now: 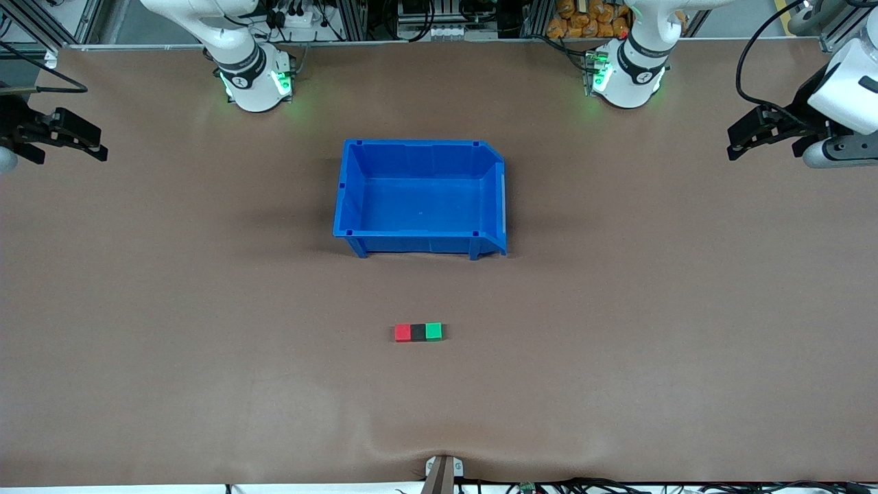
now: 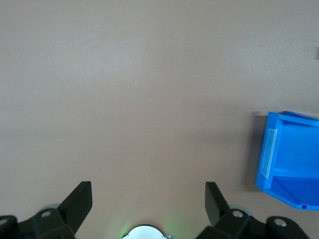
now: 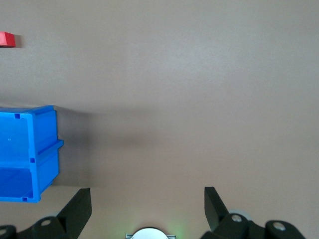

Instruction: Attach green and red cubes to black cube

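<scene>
— Red cube [image 1: 402, 333], black cube [image 1: 418, 333] and green cube [image 1: 433, 332] sit touching in a row, lower centre of frame, below the blue bin [image 1: 353, 199].

— So you look finished?

— Seemingly — left gripper [image 1: 744, 139] and right gripper [image 1: 86, 140] wait at the frame's edges, jaws spread, empty; nothing more to join.

Even, fairly bright light falls from above on my brown table [image 1: 206, 309], and the blue bin [image 1: 420, 199] throws only soft, short shadows around its walls, the darkest toward my right arm's end. Green lamps glow at my two bases [image 1: 257, 82] and spill a faint green tint onto the mat beside them. The front view is sharp, while both my wrist views are softer and greyer, with a dim shadow patch on the table beside the bin and my own fingers [image 3: 79, 209] dark and slightly blurred at the frame's edge.
</scene>
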Motion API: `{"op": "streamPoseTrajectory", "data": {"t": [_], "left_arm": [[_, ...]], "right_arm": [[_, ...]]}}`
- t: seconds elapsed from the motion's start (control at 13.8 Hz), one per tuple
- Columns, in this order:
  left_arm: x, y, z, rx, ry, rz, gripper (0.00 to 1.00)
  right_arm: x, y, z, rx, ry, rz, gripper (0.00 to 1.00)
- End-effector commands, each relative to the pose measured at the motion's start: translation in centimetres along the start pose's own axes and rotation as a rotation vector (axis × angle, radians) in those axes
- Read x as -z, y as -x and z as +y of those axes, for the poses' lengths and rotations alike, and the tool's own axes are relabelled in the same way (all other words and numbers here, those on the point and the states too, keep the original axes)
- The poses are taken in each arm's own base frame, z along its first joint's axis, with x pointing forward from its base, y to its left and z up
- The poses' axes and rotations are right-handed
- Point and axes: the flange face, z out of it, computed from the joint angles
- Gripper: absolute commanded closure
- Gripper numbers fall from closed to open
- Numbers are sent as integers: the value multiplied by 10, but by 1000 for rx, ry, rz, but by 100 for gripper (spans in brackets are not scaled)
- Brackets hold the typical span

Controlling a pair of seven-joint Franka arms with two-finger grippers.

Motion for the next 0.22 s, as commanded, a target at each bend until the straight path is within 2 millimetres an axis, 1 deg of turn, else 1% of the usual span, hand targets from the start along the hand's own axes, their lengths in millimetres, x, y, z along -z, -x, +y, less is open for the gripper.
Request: {"op": "streamPoseTrajectory", "data": {"t": [0.0, 0.14], "left_arm": [[5, 2, 1, -16, 12, -7, 0], [4, 2, 2, -17, 11, -9, 0]], "right_arm": [[2, 2, 1, -9, 8, -5, 0], [2, 2, 1, -9, 8, -5, 0]]}}
